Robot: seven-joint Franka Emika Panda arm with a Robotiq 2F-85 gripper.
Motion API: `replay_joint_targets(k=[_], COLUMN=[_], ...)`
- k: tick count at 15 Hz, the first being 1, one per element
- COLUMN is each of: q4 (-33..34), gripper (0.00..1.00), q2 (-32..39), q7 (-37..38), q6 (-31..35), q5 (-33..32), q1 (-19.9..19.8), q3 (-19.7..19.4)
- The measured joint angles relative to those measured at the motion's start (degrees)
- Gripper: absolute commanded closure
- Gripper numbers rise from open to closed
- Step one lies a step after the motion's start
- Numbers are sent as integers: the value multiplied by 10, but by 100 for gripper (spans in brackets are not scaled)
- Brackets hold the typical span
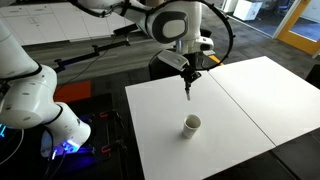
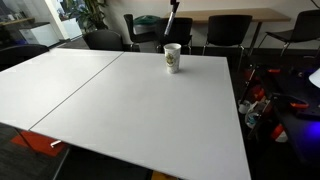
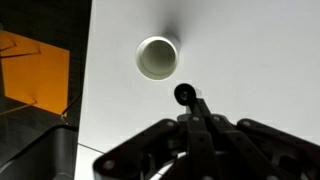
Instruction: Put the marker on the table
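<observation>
My gripper (image 1: 188, 76) hangs above the white table (image 1: 240, 100), shut on the black marker (image 1: 187, 88), which points straight down from the fingers. In the wrist view the marker (image 3: 187, 95) shows end-on between the shut fingers (image 3: 195, 125). The small white cup (image 1: 192, 123) stands upright on the table below and a little in front of the marker; it also shows in the wrist view (image 3: 157, 57) and in an exterior view (image 2: 172, 57). The marker tip (image 2: 172, 18) hangs above the cup, well clear of the tabletop (image 2: 110, 100).
The tabletop has a seam between two panels (image 1: 232, 98). Dark chairs (image 2: 225, 32) stand along the far edge. The base of my own white arm (image 1: 30, 100) stands off the table's side over cables and a red item (image 2: 258, 100) on the floor.
</observation>
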Motion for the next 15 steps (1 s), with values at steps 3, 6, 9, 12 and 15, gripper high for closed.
replay_joint_targets(k=[3, 6, 9, 12, 15], q4=[-6, 5, 35, 83, 140], gripper=[100, 100, 100, 100, 100], q2=[18, 60, 117, 178, 235], q7=[-73, -155, -224, -254, -256], q6=[20, 26, 25, 10, -28], q5=[57, 111, 147, 156, 156], q1=[5, 8, 8, 6, 2], q3=[10, 27, 43, 54, 61])
